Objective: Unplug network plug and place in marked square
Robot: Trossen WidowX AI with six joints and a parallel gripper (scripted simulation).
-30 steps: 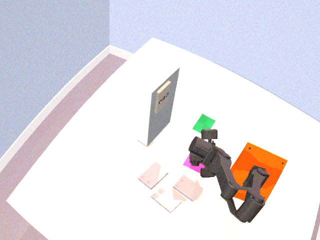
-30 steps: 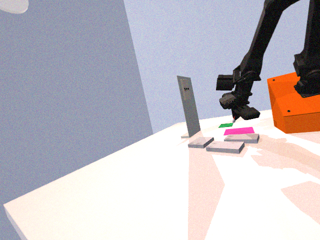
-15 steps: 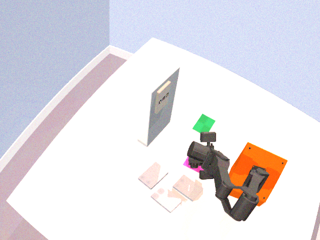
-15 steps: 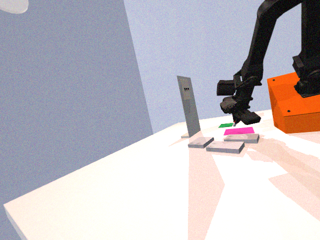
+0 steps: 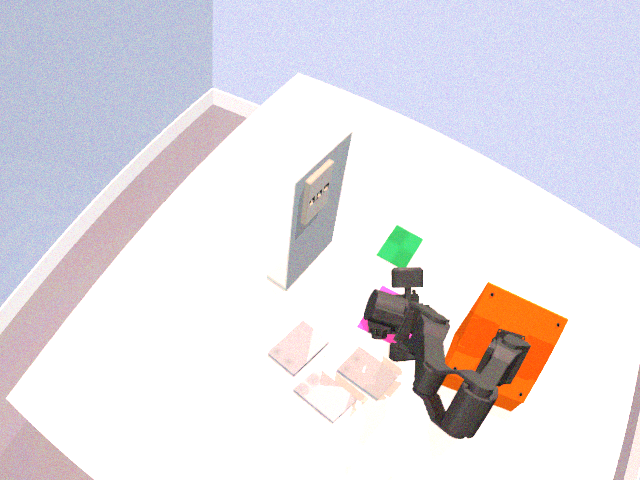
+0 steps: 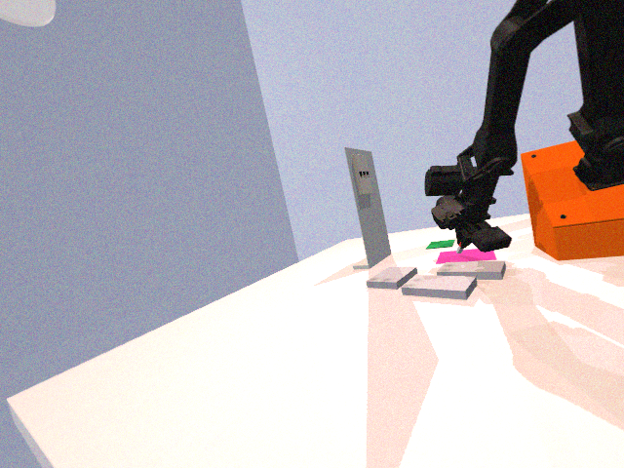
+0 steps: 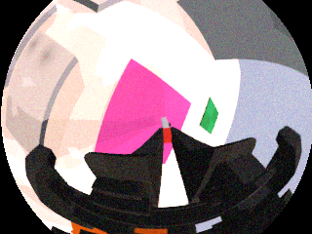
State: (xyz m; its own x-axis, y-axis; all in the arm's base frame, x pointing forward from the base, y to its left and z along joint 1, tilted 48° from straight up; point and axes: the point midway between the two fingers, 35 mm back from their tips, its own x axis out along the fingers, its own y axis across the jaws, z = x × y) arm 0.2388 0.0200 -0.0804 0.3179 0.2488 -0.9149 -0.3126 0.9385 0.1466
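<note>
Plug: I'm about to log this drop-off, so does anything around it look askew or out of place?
Nothing stands out. The plug hangs tip-down in the shut gripper over the magenta square; the panel stands upright, the three slabs lie flat.

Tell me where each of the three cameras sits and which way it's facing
Top: high above the table, looking down on the panel, green square and whole arm on its orange base.
Exterior: low at the table's far end, looking along it at the panel and gripper.
Wrist: on the gripper, looking down past the fingers and held plug.
Shared: all show the pink square under the gripper.
</note>
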